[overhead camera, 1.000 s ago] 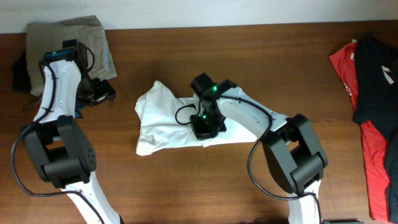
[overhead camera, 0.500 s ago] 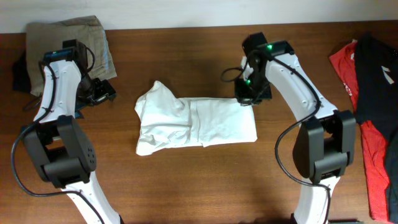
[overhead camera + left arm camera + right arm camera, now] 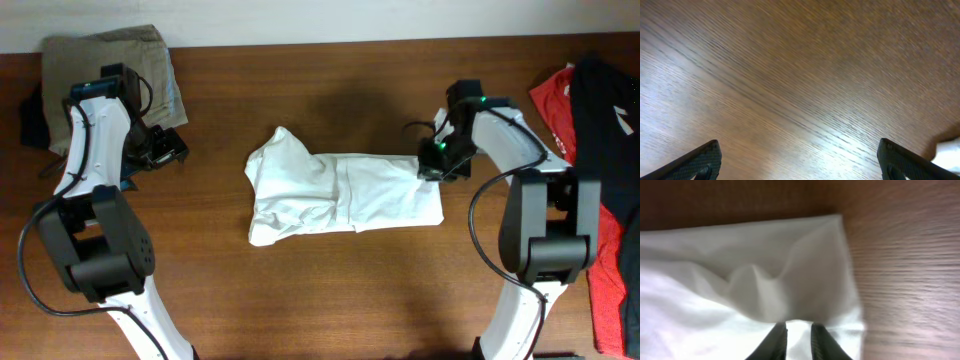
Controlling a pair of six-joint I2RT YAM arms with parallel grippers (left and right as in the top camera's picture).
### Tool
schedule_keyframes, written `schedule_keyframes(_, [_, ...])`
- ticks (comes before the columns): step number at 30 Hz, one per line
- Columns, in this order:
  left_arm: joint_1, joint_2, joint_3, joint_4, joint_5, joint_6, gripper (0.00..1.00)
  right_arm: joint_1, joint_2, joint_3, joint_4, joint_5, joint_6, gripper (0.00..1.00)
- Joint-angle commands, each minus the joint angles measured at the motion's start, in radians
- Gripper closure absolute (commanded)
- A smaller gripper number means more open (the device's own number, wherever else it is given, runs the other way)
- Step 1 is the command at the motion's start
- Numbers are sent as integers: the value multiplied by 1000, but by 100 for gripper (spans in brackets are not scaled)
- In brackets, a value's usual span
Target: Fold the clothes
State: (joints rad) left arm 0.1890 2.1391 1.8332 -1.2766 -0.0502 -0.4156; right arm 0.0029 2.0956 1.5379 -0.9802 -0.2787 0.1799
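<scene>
Pinching right edge of white garment [image 3: 330, 195]: right gripper [image 3: 432, 172], fingers nearly together on cloth. Garment mid-table [image 3: 300, 300], left end bunched, bare wood all round. Left gripper [image 3: 170, 148] spread wide over bare wood, beside khaki pile [image 3: 110, 50]. Red-black clothes [image 3: 600, 120] crowd right edge, near right arm.

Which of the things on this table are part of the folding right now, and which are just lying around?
In the job now:
white garment
right gripper, pinching the garment's right edge

Lying aside:
khaki garment, far left corner
red garment and black garment, right edge
left gripper, open over bare table
</scene>
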Motion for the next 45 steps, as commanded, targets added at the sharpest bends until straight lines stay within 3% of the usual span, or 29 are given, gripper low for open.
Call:
schedule_keyframes(1, [-12, -19, -6, 0, 123, 2, 1, 2, -10, 183, -143, 10, 0, 55])
schedule_keyframes(4, [-49, -19, -22, 34, 298, 142, 1, 1, -10, 384, -313, 71, 64, 50])
schedule_keyframes(5, [-66, -19, -43, 51, 363, 190, 1, 1, -10, 486, -382, 71, 64, 44])
schedule_keyframes(6, [-77, -19, -61, 61, 403, 220, 1, 1, -10, 559, -433, 77, 64, 29])
schedule_keyframes(7, [-84, -19, -78, 67, 433, 248, 1, 1, -10, 629, -479, 92, 64, 1])
schedule_keyframes(10, [-105, -19, -178, 77, 631, 409, 1, -18, -10, 875, -605, 204, 64, 1])
schedule_keyframes(14, [-124, -19, -331, 190, 699, 424, 1, -92, -10, 1044, -668, 197, 64, 1])
schedule_keyframes(20, [-136, -19, -407, 256, 703, 374, 1, -176, -10, 1059, -718, 193, 63, 1])
schedule_keyframes(28, [-293, -18, -413, 417, 708, 245, 2, -173, -10, 1059, -718, 193, 55, 1])
schedule_keyframes(31, [-316, -18, -414, 448, 705, 218, 24, -173, -10, 1059, -718, 194, 34, 1])
schedule_keyframes(32, [-317, -18, -414, 452, 692, 218, 41, -173, -10, 1059, -718, 194, 34, 1])
schedule_keyframes(34, [-317, -18, -413, 453, 625, 218, 91, -173, -10, 1058, -718, 194, 34, 1])
schedule_keyframes(35, [-315, -18, -413, 453, 597, 218, 99, -173, -10, 1056, -718, 194, 34, 1])
schedule_keyframes(39, [-255, -19, -367, 384, 443, 218, 99, -173, -10, 1023, -718, 205, 22, 1])
schedule_keyframes(41, [-192, -19, -275, 282, 357, 219, 99, -173, -10, 980, -718, 203, 11, 1])
schedule_keyframes(45, [-114, -19, -29, 76, 343, 230, 99, -172, -10, 826, -703, 166, 11, 1])
